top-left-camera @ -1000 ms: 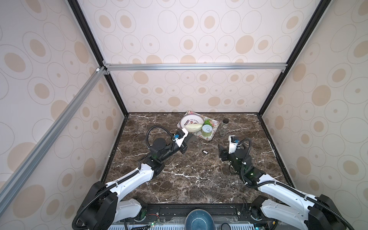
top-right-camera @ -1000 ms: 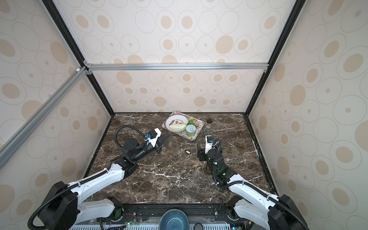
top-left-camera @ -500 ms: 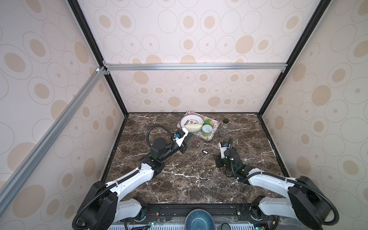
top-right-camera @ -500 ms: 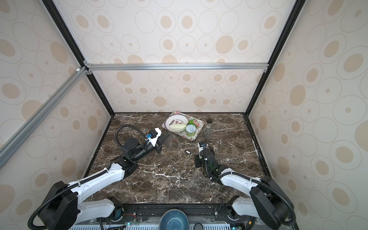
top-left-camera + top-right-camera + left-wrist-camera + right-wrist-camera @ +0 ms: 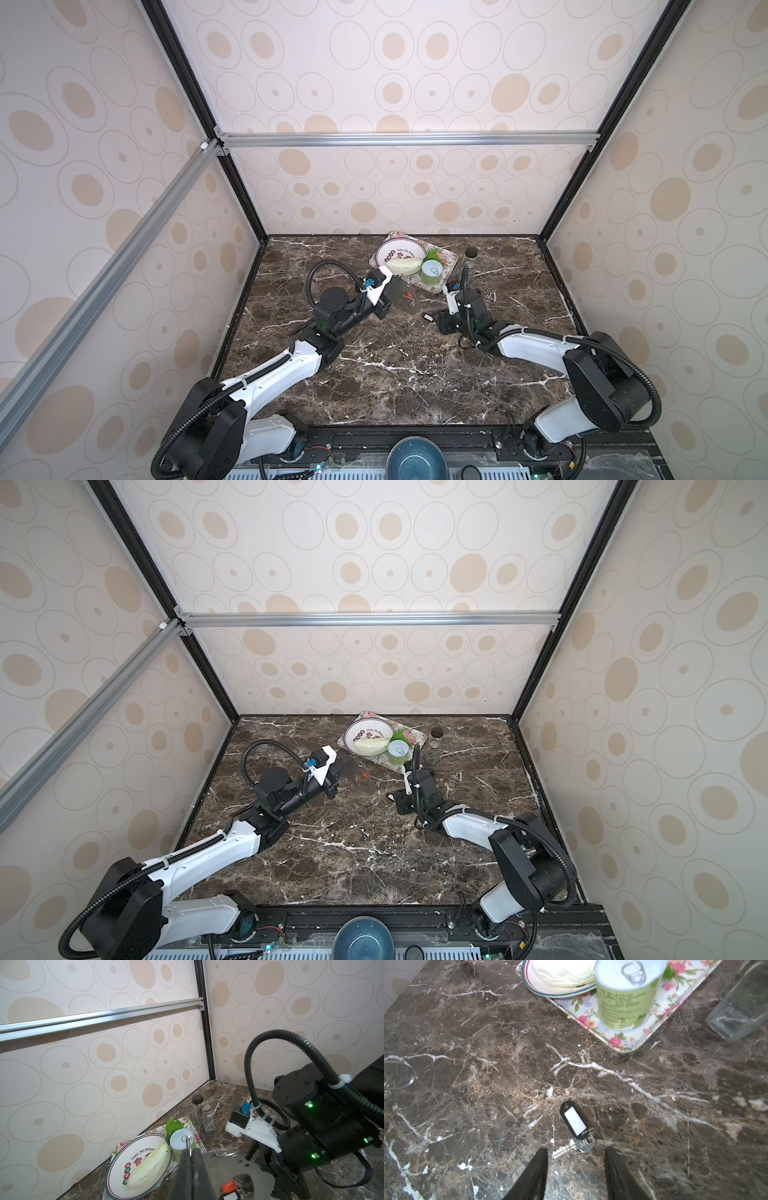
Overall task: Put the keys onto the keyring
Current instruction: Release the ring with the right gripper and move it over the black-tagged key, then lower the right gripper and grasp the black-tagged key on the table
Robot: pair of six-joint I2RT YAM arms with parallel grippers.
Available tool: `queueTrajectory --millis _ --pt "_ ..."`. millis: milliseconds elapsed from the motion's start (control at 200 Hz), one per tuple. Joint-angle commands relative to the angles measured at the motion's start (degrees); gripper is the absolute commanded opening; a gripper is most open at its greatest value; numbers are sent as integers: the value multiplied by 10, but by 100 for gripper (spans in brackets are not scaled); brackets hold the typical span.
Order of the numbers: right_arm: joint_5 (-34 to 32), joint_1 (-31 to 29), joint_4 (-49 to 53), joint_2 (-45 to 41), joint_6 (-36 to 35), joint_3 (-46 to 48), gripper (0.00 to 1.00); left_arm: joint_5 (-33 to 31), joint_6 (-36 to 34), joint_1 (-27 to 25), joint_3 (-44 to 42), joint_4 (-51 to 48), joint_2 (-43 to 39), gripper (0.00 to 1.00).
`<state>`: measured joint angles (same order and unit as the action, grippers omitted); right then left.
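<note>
My left gripper point(image 5: 390, 300) is shut on the keyring point(image 5: 405, 300), a flat grey metal plate held up on edge above the table left of centre; its fingers point(image 5: 187, 1169) pinch the plate point(image 5: 241, 1167) at the rim. A red tag point(image 5: 228, 1184) shows through the keyring's wide hole; I cannot tell whether it hangs from it. The key with the black tag point(image 5: 574, 1121) lies flat on the marble, also seen in both top views point(image 5: 427, 318) point(image 5: 390, 798). My right gripper point(image 5: 576, 1155) stands open low over the table, the key just past its fingertips.
A floral tray point(image 5: 445, 261) at the back holds a white plate point(image 5: 392, 252) with a cabbage piece, and a green can point(image 5: 432, 274). Glass shakers point(image 5: 469, 259) stand right of the tray. A blue bowl point(image 5: 413, 461) sits at the front edge.
My right arm dropped low and swung left toward the black-tagged key, and its jaws narrowed partway. The left gripper kept hold of the keyring and barely moved.
</note>
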<state>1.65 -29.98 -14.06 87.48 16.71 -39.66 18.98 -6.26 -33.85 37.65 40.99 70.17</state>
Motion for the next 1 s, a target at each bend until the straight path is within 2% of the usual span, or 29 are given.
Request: queueTrajectory --millis 0,170,340,425,515,610,770,995 --pt "57 37 -16 32 -8 -15 47 7 -10 2 19 15 -12 0" --pt "44 40 26 76 20 -54 52 3 -13 2 16 16 -14 0" --pt "-29 12 59 84 33 -77 56 10 -10 3 17 16 -15 0" --pt "-89 -11 99 91 42 -103 57 10 -11 2 17 18 -15 0" --pt "-151 -26 148 112 66 -138 58 9 -11 2 17 17 -14 0" --pt "-188 -44 168 138 76 -161 59 8 -11 2 16 17 -16 0" --pt "-191 -50 188 174 94 -184 59 9 -10 2 13 17 -24 0" --pt "-201 -57 178 171 103 -167 54 9 -10 3 14 17 -21 0"
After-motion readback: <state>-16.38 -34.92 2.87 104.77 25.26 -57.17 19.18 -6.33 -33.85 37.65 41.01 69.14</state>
